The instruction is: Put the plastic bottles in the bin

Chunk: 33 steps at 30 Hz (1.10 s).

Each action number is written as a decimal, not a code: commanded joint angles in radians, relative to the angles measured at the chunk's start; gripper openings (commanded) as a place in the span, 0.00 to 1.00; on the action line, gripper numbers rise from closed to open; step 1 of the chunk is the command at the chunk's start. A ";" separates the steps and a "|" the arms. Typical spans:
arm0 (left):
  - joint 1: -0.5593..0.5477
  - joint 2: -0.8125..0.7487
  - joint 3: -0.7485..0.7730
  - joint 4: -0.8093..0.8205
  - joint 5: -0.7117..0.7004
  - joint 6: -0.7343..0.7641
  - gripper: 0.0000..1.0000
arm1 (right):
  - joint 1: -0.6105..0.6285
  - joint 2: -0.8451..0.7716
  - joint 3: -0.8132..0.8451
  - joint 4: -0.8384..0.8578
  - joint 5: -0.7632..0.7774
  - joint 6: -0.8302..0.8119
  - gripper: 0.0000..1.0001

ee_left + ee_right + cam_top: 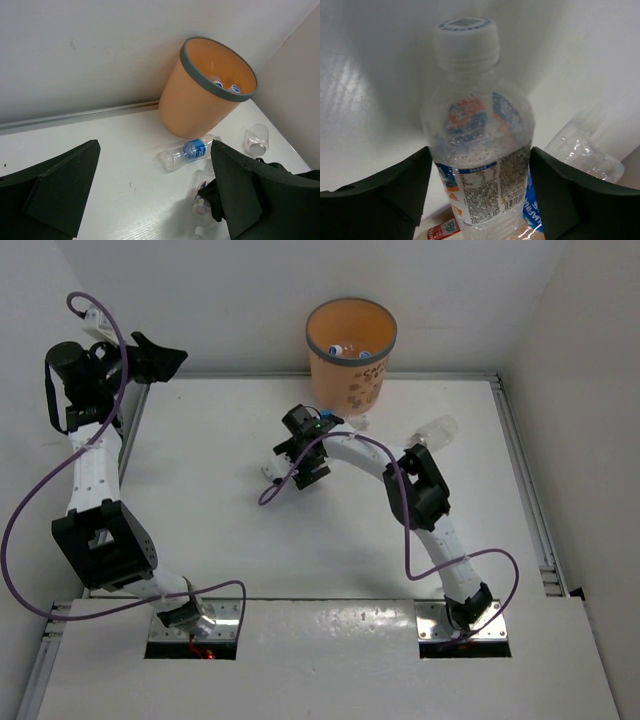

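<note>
**Right jaws around a bottle at mid-table; left arm parked**

Obs: the right gripper (480,150) is down at mid-table, near-left of the bin (350,390). Its fingers (385,185) flank the white-cap bottle (475,110), one on each side of the body, set to about its width. The pads look to be against the plastic, but I cannot tell whether it is clamped. This bottle lies on the table (200,510) with its cap toward near-left.

The blue-label bottle (187,151) lies on its side just beside it, at the foot of the bin. The clear bottle (437,430) lies further right, apart from both. Two bottle caps (335,348) show inside the bin.

The left gripper (154,145) is at the far-left corner, jaws wide apart.
</note>
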 commanded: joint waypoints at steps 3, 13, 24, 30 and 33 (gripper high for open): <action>0.015 -0.042 -0.012 0.031 0.034 -0.009 1.00 | 0.020 -0.023 0.001 0.011 -0.004 -0.031 0.64; 0.006 -0.070 -0.094 0.106 0.034 -0.021 1.00 | -0.024 -0.261 0.125 0.143 -0.219 0.397 0.41; -0.084 -0.088 -0.148 0.160 0.034 -0.012 1.00 | -0.346 -0.402 0.142 0.936 -0.014 1.080 0.03; -0.113 -0.108 -0.205 0.169 0.014 -0.003 1.00 | -0.481 -0.267 0.286 0.981 0.047 1.448 0.00; -0.114 -0.119 -0.226 0.154 0.005 0.008 1.00 | -0.498 -0.195 0.328 0.999 0.051 1.532 0.00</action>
